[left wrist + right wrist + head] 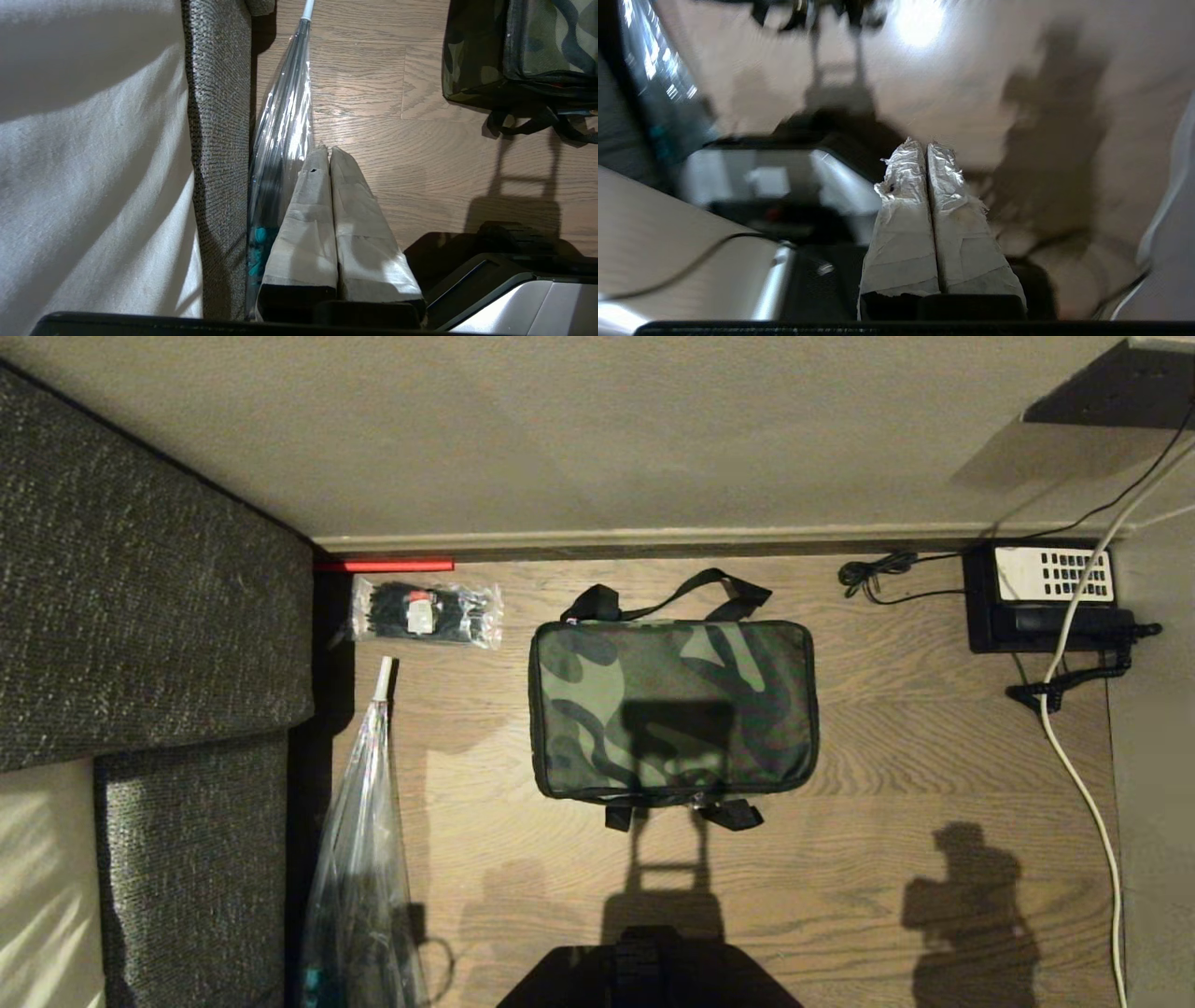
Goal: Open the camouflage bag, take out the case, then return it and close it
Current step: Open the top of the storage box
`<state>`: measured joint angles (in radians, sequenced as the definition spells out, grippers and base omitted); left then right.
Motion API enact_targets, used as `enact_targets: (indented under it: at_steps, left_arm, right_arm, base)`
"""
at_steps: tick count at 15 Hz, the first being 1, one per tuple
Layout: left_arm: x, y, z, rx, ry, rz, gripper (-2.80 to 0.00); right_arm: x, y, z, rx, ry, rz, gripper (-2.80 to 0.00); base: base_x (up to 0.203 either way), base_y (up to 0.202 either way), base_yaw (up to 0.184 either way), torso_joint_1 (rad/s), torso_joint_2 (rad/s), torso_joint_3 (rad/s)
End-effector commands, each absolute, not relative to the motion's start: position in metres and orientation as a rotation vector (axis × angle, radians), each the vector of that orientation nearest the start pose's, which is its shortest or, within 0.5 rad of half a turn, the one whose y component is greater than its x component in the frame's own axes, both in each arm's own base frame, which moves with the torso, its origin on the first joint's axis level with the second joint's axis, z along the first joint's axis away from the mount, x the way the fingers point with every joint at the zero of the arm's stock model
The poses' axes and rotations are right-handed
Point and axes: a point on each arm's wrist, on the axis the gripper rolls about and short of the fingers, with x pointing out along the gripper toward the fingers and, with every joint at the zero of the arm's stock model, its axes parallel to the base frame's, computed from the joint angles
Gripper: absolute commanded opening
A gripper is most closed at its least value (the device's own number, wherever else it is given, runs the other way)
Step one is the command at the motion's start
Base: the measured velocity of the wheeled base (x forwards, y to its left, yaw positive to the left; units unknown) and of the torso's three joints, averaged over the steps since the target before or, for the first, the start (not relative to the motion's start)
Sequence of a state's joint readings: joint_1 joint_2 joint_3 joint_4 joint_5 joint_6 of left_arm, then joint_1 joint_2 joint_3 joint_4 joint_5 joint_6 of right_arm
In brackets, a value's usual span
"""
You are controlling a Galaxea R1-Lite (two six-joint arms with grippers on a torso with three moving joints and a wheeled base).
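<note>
— Jaws pressed together on both: left gripper [330, 150] low beside the sofa [217, 140], right gripper [926, 145] over bare floor [1064, 84], holding nothing.
— And the bag [672, 709]?
— Flat mid-floor, zipped, straps [667, 597] toward the wall; handy for either arm. Case unseen, presumably inside.

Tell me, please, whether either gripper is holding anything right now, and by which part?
Nothing is held. The left gripper and right gripper both have their fingers pressed together on nothing; the camouflage bag lies zipped and untouched.
</note>
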<state>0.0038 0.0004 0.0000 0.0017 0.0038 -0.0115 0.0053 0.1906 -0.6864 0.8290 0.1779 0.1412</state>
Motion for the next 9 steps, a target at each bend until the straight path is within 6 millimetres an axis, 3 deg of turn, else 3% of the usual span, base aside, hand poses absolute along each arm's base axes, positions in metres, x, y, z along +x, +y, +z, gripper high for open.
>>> enact_targets:
  at_steps: [1, 4, 5, 8, 9]
  left_arm:
    - [-0.023, 0.000, 0.075, -0.012, 0.001, 0.009, -2.80]
    - [-0.023, 0.000, 0.075, -0.014, 0.001, 0.011, -2.80]
    - [-0.023, 0.000, 0.075, -0.014, 0.001, 0.009, -2.80]
    - [-0.023, 0.000, 0.075, -0.012, 0.003, 0.009, -2.80]
    - [-0.023, 0.000, 0.074, -0.014, 0.003, 0.011, -2.80]
  right_arm:
    - [-0.002, 0.005, 0.194, 0.231, 0.664, 0.151, -2.80]
    - [0.071, 0.006, 0.195, 0.285, 0.782, 0.163, -2.80]
    - [0.106, 0.007, 0.189, 0.293, 0.828, 0.166, -2.80]
    - [0.198, 0.019, 0.147, 0.299, 0.900, 0.210, -2.80]
    - [0.220, 0.036, 0.137, 0.274, 0.850, 0.286, -2.80]
  base:
    - [0.000, 0.000, 0.000, 0.000, 0.00, 0.000]
    - [0.000, 0.000, 0.000, 0.000, 0.00, 0.000]
    - [0.000, 0.000, 0.000, 0.000, 0.00, 0.000]
    - [0.000, 0.000, 0.000, 0.000, 0.00, 0.000]
    - [0.000, 0.000, 0.000, 0.000, 0.00, 0.000]
